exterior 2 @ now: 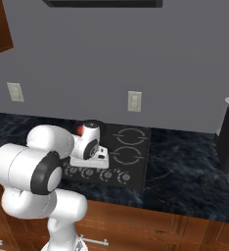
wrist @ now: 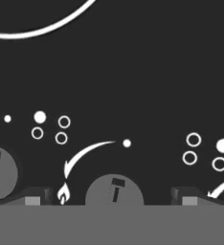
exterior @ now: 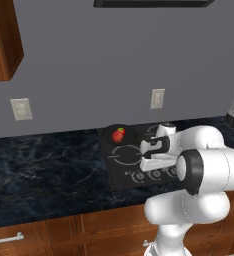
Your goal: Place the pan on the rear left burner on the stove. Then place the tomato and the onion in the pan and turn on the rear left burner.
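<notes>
I am taking the flat black glass stove (exterior: 120,172) as my landmark and reading across it from its left side. At its rear left the round, shallow matte black pan (exterior: 120,135) is sitting over the rear left burner, whose ring I cannot make out beneath it, so I judge that step done. The small bright red tomato (exterior: 118,134) with its green stem spot is lying inside the pan; in the right base view only a red sliver of it (exterior 2: 80,129) is peeking past my wrist. I cannot find the dull pinkish onion anywhere, so I cannot tell whether it is hidden in the pan or elsewhere. Moving right along the stove's front edge, the small round grey knob (wrist: 114,190) with a dark pointer bar is sitting squarely between my fingertips, with a white flame mark and a curved arrow printed on the glossy glass just beside it. My gripper (wrist: 114,198) is hanging low over that knob row with its two dark finger tips (wrist: 36,196) spread wide on either side of the knob, gripping nothing; I judge I am lining up this way because a wide straddle lets me close on the knob and twist it.
</notes>
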